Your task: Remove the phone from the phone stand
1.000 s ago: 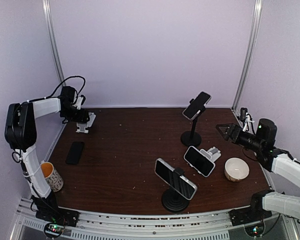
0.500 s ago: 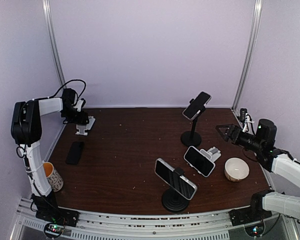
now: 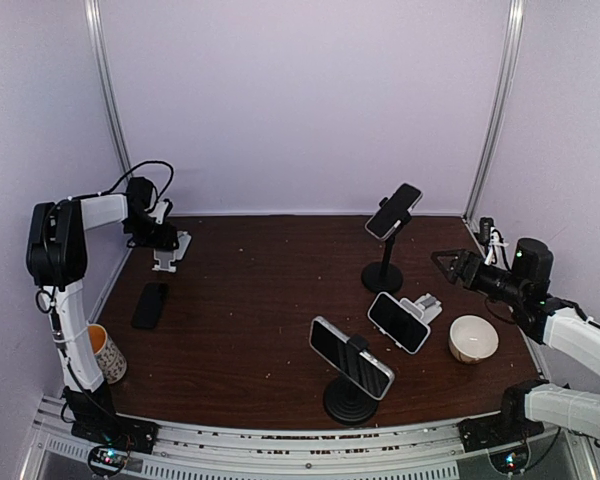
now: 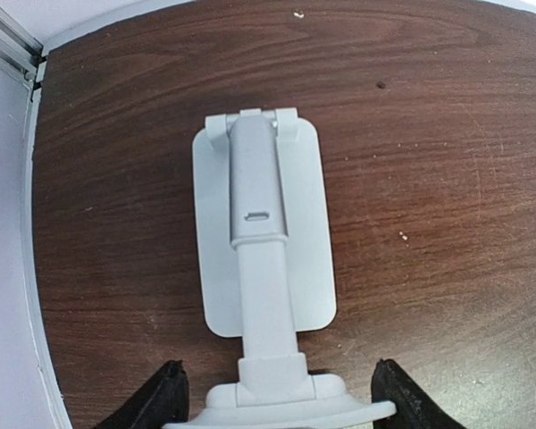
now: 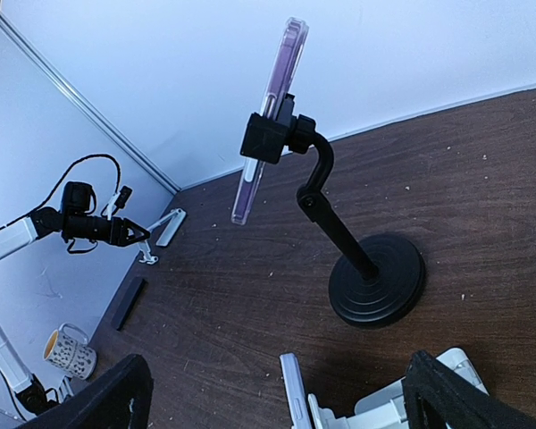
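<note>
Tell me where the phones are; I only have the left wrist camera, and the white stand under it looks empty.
Observer: One black phone lies flat on the table, nearer the arms than that empty stand.
Operator: List the phones on stands.
Observer: Three: one on a tall black stand at the back, one on a low black stand near the front, one on a small white stand beside a bowl.
Operator: Report the right gripper.
Observer: The right gripper is open and empty, facing the raised phone on the tall stand.
</note>
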Available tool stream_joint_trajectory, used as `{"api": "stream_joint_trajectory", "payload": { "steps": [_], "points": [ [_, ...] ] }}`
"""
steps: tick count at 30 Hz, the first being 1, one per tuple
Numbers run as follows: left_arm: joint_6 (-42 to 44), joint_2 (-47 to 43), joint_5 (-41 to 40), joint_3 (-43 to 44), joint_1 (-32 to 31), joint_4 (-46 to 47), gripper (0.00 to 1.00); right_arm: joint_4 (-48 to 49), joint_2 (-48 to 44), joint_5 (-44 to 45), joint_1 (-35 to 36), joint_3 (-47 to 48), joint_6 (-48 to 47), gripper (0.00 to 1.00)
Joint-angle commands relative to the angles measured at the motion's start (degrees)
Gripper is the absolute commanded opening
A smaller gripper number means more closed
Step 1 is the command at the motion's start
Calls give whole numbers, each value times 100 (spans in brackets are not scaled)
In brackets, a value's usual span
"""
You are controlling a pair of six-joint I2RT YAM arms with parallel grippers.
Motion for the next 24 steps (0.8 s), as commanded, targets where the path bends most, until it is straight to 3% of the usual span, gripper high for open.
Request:
{"api": "stream_joint_trajectory", "payload": {
  "steps": [1,10,24],
  "points": [
    [90,261,-115,198,49,-180,66,-6,-16,-93,31,128,-29,100],
    [76,344,-108,360,49,-445,98,-136,-106,-75,31,148,-94,100],
    [-16,-586,100,251,49,-531,98,-243,-347,-159,31,119,-49,100]
  ]
}}
